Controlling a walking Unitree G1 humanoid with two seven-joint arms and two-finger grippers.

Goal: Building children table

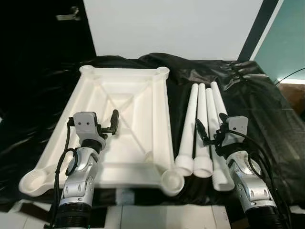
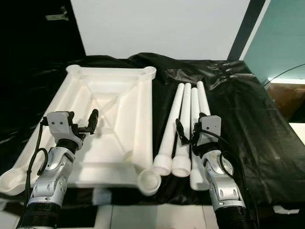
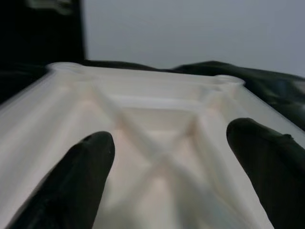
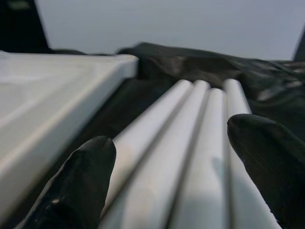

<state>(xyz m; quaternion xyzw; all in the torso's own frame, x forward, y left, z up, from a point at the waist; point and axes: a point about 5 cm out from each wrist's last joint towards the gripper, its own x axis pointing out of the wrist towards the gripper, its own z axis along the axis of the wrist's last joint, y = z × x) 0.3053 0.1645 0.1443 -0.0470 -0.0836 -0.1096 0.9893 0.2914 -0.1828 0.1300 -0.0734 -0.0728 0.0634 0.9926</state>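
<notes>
A white plastic tabletop (image 1: 159,114) lies upside down on the black sheet, with a round leg socket (image 1: 172,180) at each corner and crossed ribs inside. Several white tube legs (image 1: 191,119) lie side by side to its right, wide ends toward me. My left gripper (image 1: 95,125) hovers over the tabletop's near left part, open and holding nothing; in the left wrist view its fingertips (image 3: 90,157) frame the ribs (image 3: 157,152). My right gripper (image 1: 212,125) hovers low over the middle of the legs (image 4: 190,143), open and holding nothing.
A crumpled black plastic sheet (image 1: 267,109) covers the whole work surface, bunched up at the back. Behind it are a white wall (image 1: 171,24) and a dark door (image 1: 43,33) on the left. A teal wall (image 1: 286,38) stands at the right.
</notes>
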